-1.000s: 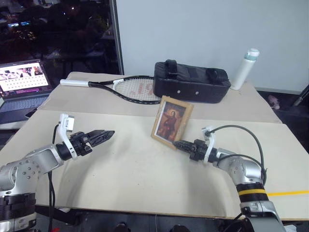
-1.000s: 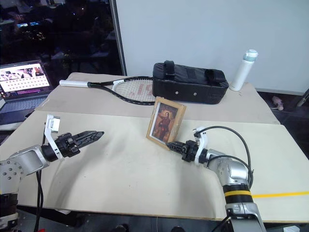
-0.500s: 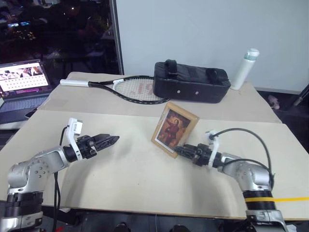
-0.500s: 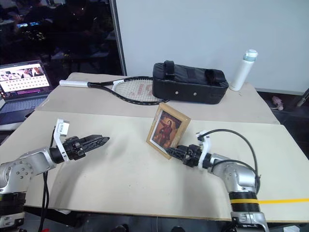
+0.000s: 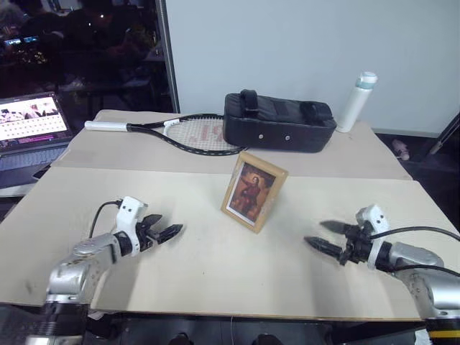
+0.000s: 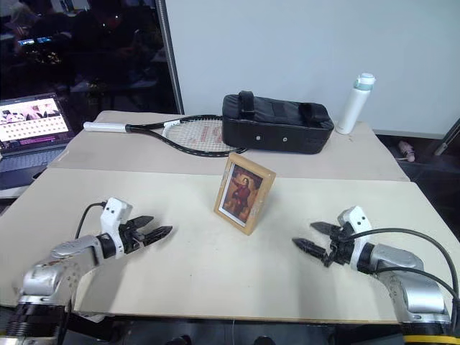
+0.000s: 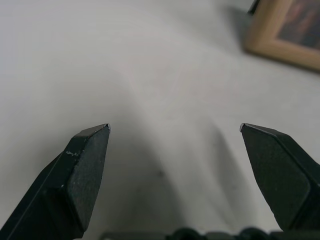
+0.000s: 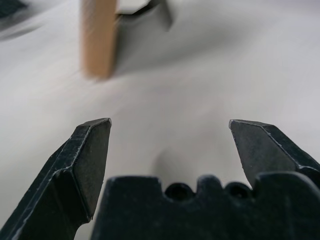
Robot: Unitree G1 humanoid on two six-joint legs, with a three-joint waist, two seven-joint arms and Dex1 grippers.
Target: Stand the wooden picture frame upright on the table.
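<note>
The wooden picture frame [image 5: 254, 190] stands upright on its own in the middle of the pale table [image 5: 215, 273], its portrait front facing me. A corner of the frame [image 7: 285, 35] shows in the left wrist view, and its edge with the stand behind [image 8: 100, 35] in the right wrist view. My left gripper [image 5: 172, 232] hangs low over the table to the frame's left, open and empty. To the frame's right, my right gripper [image 5: 321, 235] is open too, well apart from the frame.
Behind the frame lie a tennis racket [image 5: 172, 131] and a black bag [image 5: 277, 129]. A white bottle [image 5: 357, 100] stands at the back right. A laptop [image 5: 32, 133] sits off the table's left side.
My right gripper has let go of the frame's lower corner, opened and drawn away to the right. The frame stays standing. My left gripper has sunk towards the table. The camera has shifted a little.
</note>
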